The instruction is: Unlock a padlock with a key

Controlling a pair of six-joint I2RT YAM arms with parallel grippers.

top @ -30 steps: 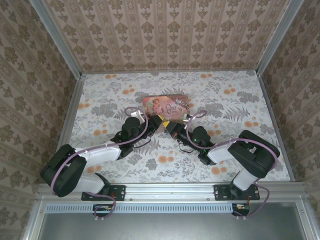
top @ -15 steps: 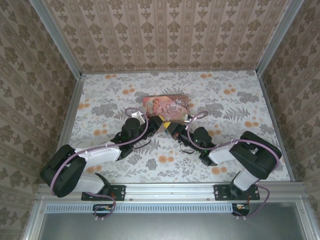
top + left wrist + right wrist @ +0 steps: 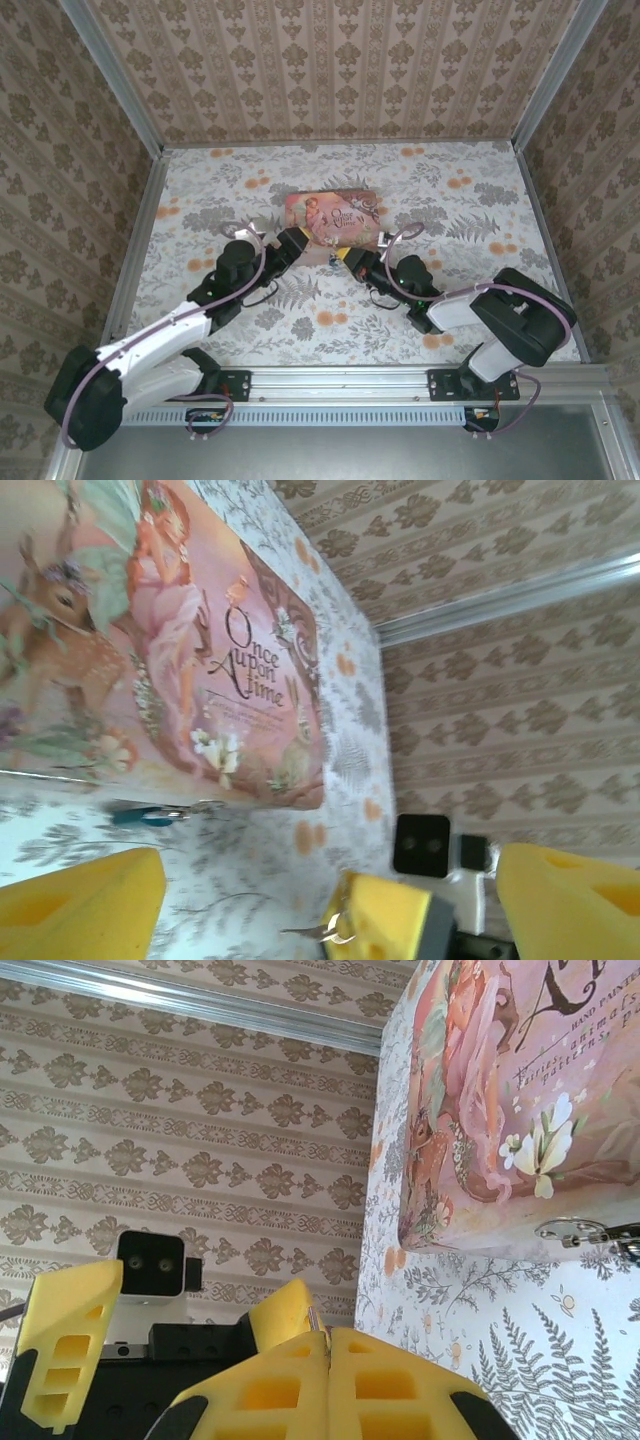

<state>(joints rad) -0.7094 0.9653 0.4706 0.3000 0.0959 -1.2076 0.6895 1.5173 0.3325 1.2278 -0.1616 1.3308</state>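
**A:** Where is the tiny dark bluish metal padlock (image 3: 140, 816)?

**B:** It hangs from the metal clasp on the front of the pink rectangular picture tin (image 3: 200, 650). That puts it ahead of the left jaws and nearer their left-hand yellow finger (image 3: 80, 905) than the other one. Nothing grips it.

**A:** And those jaws?

**B:** They're spread wide apart and empty. The right jaws sit ahead of that gap, pressed together on the thin dark metal key (image 3: 330, 932). It pokes out of their tip with a small ring.

**A:** What about from the right wrist?

**B:** There the padlock (image 3: 625, 1238) is off to the right of the closed jaws and further ahead, on the tin's front. It's clear of them.

**A:** What has changed over the last second?

**B:** The left jaws were together then, tip to tip with the right ones just below the tin. Since then they have sprung open and the left arm (image 3: 170, 335) has drawn back leftward. The right jaws stayed clamped and shifted only slightly, and the tin hasn't moved
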